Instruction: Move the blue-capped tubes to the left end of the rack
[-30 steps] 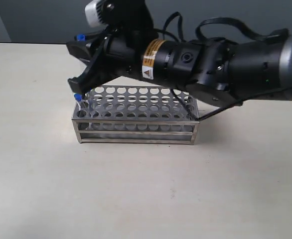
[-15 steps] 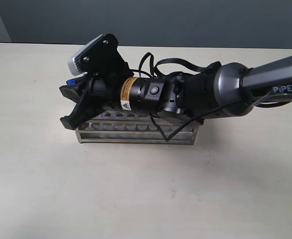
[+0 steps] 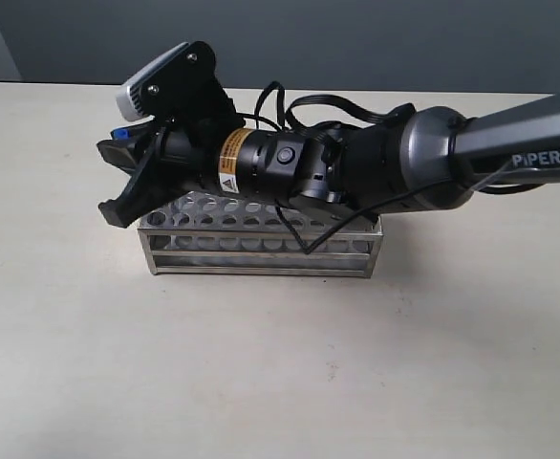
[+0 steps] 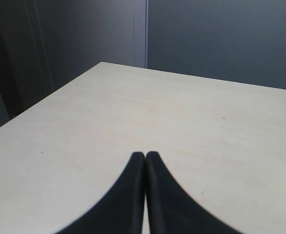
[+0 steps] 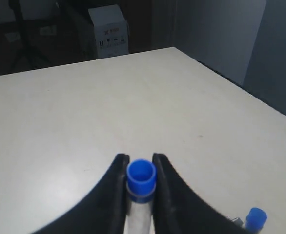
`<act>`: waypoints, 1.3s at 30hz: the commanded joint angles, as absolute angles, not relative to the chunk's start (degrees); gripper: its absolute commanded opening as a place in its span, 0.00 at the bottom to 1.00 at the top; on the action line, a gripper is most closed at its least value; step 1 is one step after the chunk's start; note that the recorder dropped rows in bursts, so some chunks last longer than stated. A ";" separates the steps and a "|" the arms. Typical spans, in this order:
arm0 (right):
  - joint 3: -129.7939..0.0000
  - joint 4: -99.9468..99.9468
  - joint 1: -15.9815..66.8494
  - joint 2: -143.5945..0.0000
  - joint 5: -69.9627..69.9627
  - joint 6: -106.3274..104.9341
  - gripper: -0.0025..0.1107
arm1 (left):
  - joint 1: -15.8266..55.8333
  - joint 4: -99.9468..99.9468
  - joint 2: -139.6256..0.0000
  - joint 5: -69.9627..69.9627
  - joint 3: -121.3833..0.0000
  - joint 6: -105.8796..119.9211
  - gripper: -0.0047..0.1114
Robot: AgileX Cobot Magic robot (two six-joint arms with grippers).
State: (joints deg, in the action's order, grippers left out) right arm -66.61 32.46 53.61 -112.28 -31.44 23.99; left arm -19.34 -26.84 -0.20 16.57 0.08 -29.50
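The steel rack (image 3: 261, 256) stands mid-table, its back rows covered by my right arm. My right gripper (image 3: 114, 182) hangs over the rack's left end, reaching across from the right. In the right wrist view this gripper (image 5: 140, 161) is shut on a blue-capped tube (image 5: 141, 176), whose cap pokes out between the fingertips. That cap shows as a blue spot (image 3: 119, 137) by the upper finger. A second blue cap (image 5: 255, 218) sits low beside the gripper. The other tubes are hidden. My left gripper (image 4: 145, 155) is shut on nothing, over bare table, and out of the exterior view.
Black cables (image 3: 299, 103) loop above the right arm's wrist. The beige table (image 3: 261, 373) extends in front of and to the left of the rack. A white box (image 5: 109, 30) stands beyond the table's far edge in the right wrist view.
My right arm has come down and shifted left with the tube. It now covers the blue-capped tube that showed in the rack's left end a second ago.
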 commanded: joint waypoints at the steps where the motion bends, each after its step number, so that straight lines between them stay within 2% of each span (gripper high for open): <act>1: -67.76 32.62 53.74 -113.73 -28.62 23.78 0.02 | -19.41 -26.77 0.00 16.76 0.00 -29.59 0.05; 13: -67.76 33.27 53.74 -116.51 -24.97 23.78 0.04 | -19.41 -26.77 0.00 16.76 0.00 -29.59 0.05; 15: -67.76 33.27 53.74 -116.85 -24.97 23.78 0.10 | -19.41 -26.77 0.00 16.76 0.00 -29.59 0.05; 19: -67.76 33.27 53.74 -116.95 -24.97 23.88 0.33 | -19.41 -26.77 0.00 16.76 0.00 -29.59 0.05; 22: -67.76 33.02 53.74 -116.58 -24.51 23.88 0.39 | -19.41 -26.77 0.00 16.76 0.00 -29.59 0.05; 28: -67.76 31.71 53.25 -110.81 -17.00 23.88 0.36 | -19.41 -26.77 0.00 16.76 0.00 -29.59 0.05; 30: -67.76 31.59 52.36 -107.45 -14.56 23.88 0.24 | -19.41 -26.77 0.00 16.76 0.00 -29.59 0.05; 32: -67.65 31.59 50.52 -102.93 -12.49 23.78 0.05 | -19.41 -26.77 0.00 16.65 0.00 -29.59 0.05; 33: -67.65 31.59 49.29 -100.53 -11.65 23.78 0.02 | -19.41 -26.77 0.00 16.65 0.00 -29.59 0.05; 39: -65.35 31.95 39.19 -84.94 0.00 23.78 0.02 | -19.41 -26.77 0.00 16.65 0.00 -29.59 0.05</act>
